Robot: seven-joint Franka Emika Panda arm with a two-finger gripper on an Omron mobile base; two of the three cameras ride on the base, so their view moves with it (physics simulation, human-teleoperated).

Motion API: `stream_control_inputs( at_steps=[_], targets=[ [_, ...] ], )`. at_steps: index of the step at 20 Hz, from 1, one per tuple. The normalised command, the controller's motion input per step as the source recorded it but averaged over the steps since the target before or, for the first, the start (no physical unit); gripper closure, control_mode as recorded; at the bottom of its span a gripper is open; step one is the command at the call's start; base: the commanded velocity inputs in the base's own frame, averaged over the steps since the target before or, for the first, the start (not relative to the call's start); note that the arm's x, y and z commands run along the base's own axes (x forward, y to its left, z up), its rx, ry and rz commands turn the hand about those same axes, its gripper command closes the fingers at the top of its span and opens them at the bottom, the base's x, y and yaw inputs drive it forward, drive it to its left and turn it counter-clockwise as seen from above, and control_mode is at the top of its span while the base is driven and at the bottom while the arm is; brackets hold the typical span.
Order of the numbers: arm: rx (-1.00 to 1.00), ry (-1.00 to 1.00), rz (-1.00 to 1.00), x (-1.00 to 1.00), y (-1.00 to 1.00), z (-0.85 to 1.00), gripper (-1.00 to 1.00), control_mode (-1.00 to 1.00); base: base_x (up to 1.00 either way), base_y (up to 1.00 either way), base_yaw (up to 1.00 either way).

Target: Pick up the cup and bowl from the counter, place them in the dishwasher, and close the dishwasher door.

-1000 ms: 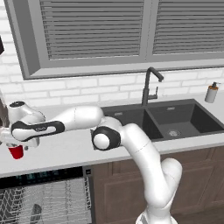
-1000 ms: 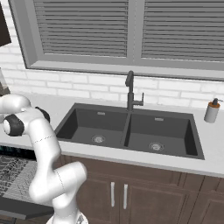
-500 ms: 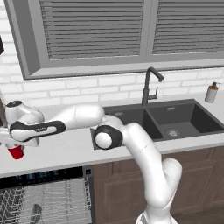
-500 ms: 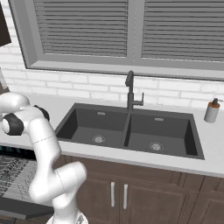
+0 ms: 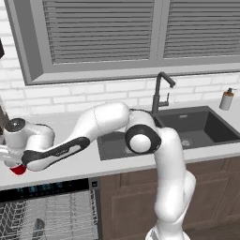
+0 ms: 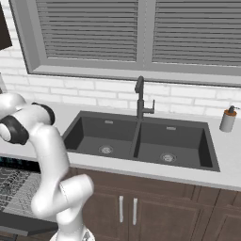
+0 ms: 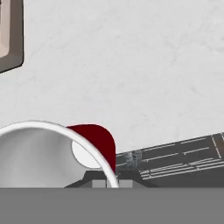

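The red cup point(image 5: 18, 169) stands at the far left of the light counter point(image 5: 61, 123), near its front edge. My gripper point(image 5: 15, 163) sits right on top of it. In the hand view the cup's white rim point(image 7: 52, 127) curves across the lower left with the red outer wall point(image 7: 98, 139) beside it. My gripper point(image 7: 109, 183) is shut on that wall, one finger inside and one outside. The dishwasher point(image 5: 47, 188) below the counter is open, and its wire rack point(image 5: 51, 215) shows. Its door point(image 6: 28, 223) lies folded down. The bowl is out of view.
A dark double sink point(image 6: 141, 136) with a black faucet point(image 6: 140, 96) lies to the right, and a tan soap dispenser point(image 6: 228, 119) stands at the far right. Brown cabinets point(image 6: 127, 207) run under the counter. A tan boxy object point(image 7: 8, 35) rests on the counter beyond the cup.
The jaws have closed onto the cup's wall. The arm has moved and the cup has hardly moved.
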Motion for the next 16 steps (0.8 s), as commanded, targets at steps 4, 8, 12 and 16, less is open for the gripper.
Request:
stream_control_inputs(
  at_steps=[4, 8, 12, 16],
  targets=[
    [0.25, -0.24, -0.06, -0.97, -0.69, 0.0, 1.0, -1.0, 0.0, 0.0, 0.0],
    [0.18, -0.03, -0.07, -0.77, -0.49, 0.0, 1.0, -1.0, 0.0, 0.0, 0.0],
    [0.04, 0.09, -0.04, -0.39, -0.17, 0.0, 1.0, -1.0, 0.0, 0.0, 0.0],
    [-0.03, 0.06, -0.04, -0.13, -0.1, -0.12, 1.0, -1.0, 0.0, 0.0, 0.0]
  ],
)
